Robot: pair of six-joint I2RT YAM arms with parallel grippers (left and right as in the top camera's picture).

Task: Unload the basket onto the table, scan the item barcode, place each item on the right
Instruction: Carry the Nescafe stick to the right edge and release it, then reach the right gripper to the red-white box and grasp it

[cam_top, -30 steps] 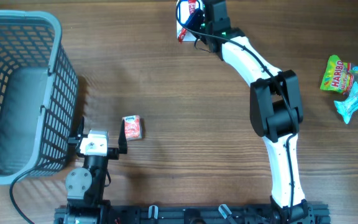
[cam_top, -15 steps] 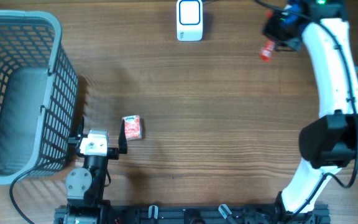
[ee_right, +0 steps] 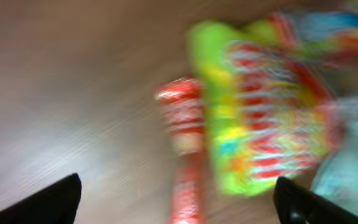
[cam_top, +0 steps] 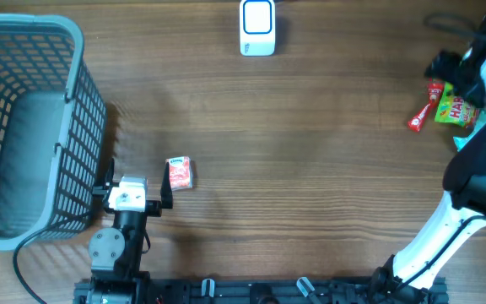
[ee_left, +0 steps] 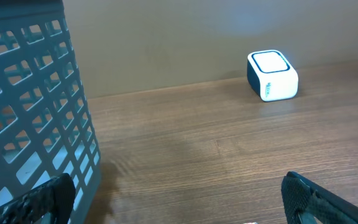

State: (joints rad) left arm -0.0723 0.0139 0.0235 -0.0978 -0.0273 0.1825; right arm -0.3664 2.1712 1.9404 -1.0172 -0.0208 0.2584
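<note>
R claw point(ee_right: 176, 199) is spread wide, gripping nothing; the red snack stick point(cam_top: 423, 107) lies on the table point(cam_top: 310, 169) at far right, just beside a green candy bag point(cam_top: 456, 108). L claw point(ee_left: 179, 205) is also wide open and empty, next to the basket point(cam_top: 74, 135). R wrist view is blurred, so labels are unreadable; the arm hides part of the bag.

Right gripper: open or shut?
Open. The right gripper shows fingertips wide apart in the wrist view; the red stick lies between them, touching neither.
</note>
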